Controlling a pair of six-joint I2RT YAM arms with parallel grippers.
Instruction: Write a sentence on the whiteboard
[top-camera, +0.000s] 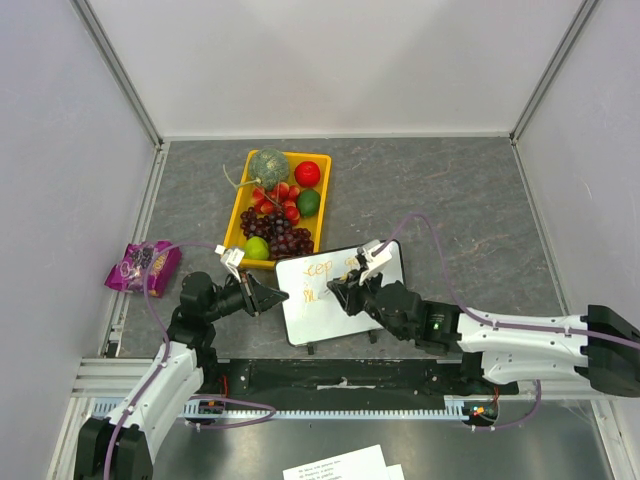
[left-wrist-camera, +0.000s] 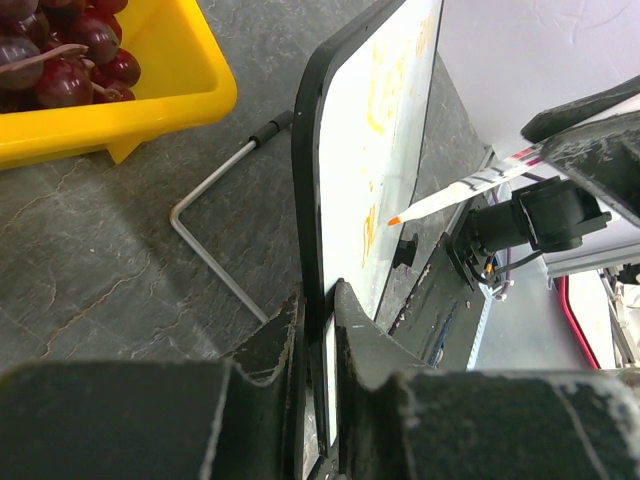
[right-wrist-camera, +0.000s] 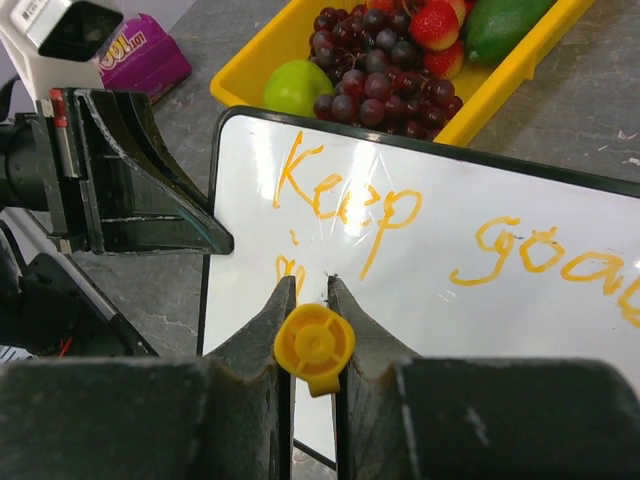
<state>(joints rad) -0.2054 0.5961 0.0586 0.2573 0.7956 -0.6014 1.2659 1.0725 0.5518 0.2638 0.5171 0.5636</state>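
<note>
Grey table (top-camera: 450, 190) – whiteboard (top-camera: 300, 320) long axis L-R, L fingers (left-wrist-camera: 270, 350) clamp its edge, R fingers (right-wrist-camera: 260, 330) pinch marker (right-wrist-camera: 314, 345).

Whiteboard (top-camera: 310, 315) stands mid-tabletop (top-camera: 450, 200), toward front. Fruit tray (top-camera: 238, 205) just behind, slightly left. Snack packet (top-camera: 143, 266) far left.

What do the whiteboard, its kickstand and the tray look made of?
The whiteboard: glossy white coated panel, glare patches show, dark rim likely plastic. The kickstand: bent bare metal wire, dull grey sheen, black-tipped end. The yellow tray: smooth moulded plastic, probably, with soft highlights on rounded corners.
</note>
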